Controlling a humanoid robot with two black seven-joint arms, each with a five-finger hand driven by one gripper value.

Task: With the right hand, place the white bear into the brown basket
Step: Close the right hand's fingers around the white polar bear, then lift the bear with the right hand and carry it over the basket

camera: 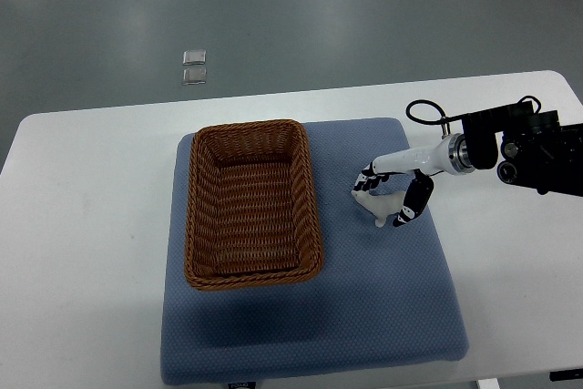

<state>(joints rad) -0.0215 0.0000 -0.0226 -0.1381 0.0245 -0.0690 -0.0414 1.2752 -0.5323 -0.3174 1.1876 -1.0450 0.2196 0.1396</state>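
Closing my right hand (pixel 390 196) around the white bear (pixel 379 207), I note the fingers curled about the toy with the thumb side away from the basket; the bear sits on the blue mat (pixel 383 316), just to the right of the brown basket (pixel 252 203), apart from its rim. The toy is not clear of the mat but still resting on it. The grip appears partial: much of the bear shows between my fingers, so I judge the hold should be confirmed firm before any lift. The step is best done by raising the bear straight up until it would clear the wicker rim, carrying it left over the near long wall, and lowering it into the empty interior before releasing. The main risk, in my judgement, is a soft toy slipping from the fingers or a fingertip catching the weave on the way across. My left hand is out of view. No brand, label or legible writing is visible on the bear, the basket, the mat or the white table (pixel 91 225).
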